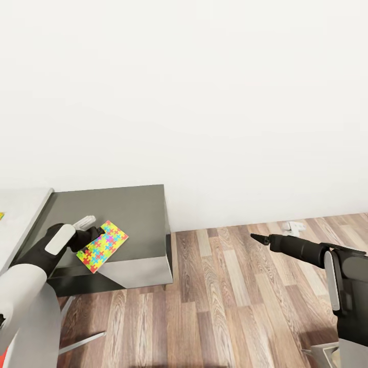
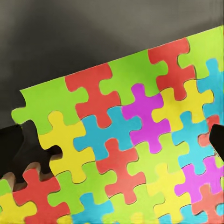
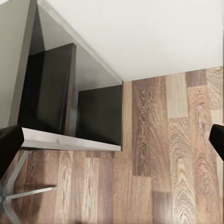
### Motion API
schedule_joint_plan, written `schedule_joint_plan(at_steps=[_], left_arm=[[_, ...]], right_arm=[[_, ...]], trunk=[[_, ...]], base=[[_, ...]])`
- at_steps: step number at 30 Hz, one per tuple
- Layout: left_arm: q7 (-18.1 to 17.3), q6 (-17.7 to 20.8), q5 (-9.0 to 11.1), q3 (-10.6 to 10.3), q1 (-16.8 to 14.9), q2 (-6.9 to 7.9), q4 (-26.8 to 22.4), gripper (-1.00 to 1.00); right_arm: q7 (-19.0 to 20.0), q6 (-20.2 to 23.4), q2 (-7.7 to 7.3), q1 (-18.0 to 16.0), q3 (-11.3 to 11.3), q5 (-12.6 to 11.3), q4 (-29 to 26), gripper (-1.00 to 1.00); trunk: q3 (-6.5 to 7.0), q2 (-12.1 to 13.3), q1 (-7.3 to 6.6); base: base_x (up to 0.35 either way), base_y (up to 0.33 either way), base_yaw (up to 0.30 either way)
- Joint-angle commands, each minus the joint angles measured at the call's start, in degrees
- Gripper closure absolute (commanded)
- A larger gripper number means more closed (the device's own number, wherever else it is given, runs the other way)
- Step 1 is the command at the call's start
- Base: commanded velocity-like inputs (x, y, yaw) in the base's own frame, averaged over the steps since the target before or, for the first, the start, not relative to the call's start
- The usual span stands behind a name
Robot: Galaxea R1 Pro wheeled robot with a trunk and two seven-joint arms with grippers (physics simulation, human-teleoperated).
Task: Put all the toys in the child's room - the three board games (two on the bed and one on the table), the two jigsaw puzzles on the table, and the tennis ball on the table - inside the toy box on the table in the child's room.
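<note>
A jigsaw puzzle (image 1: 102, 246) of yellow, blue, pink, red and green pieces lies over a dark grey surface (image 1: 128, 209), just right of the light grey table top (image 1: 20, 214). I cannot tell whether that surface is the toy box. My left gripper (image 1: 96, 236) is at the puzzle's far-left edge. In the left wrist view the jigsaw puzzle (image 2: 126, 140) spreads under the left gripper (image 2: 112, 147), whose black fingertips (image 2: 10, 149) stand wide apart at its sides. My right gripper (image 1: 258, 237) hangs open over bare floor, with nothing between its fingers (image 3: 9, 144).
A white wall rises close behind the table. Wood-plank floor (image 1: 230, 306) stretches to the right, with a small white object (image 1: 294, 226) by the wall. Metal chair legs (image 1: 82, 342) stand near the table's front. A coloured sliver (image 1: 1, 215) shows on the table top.
</note>
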Motion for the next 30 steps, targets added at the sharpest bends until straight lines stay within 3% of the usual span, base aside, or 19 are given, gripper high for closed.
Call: schedule_joint_plan(at_steps=[1, 30], left_arm=[[0.5, 0.0, 0.6, -0.3, -0.1, 0.04, -0.1, -1.0], [0.4, 0.2, 0.7, -0.3, -0.2, -0.48, -0.2, -1.0]], right_arm=[[0.5, 0.3, 0.01, -0.1, -0.1, 0.5, 0.0, -1.0], [0.5, 0.3, 0.01, -0.1, -0.1, 0.4, 0.0, -1.0]], trunk=[[-0.09, -0.1, 0.03], [-0.09, -0.1, 0.03]], base=[[0.0, -0.17, 0.0], [-0.004, -0.039, 0.0]])
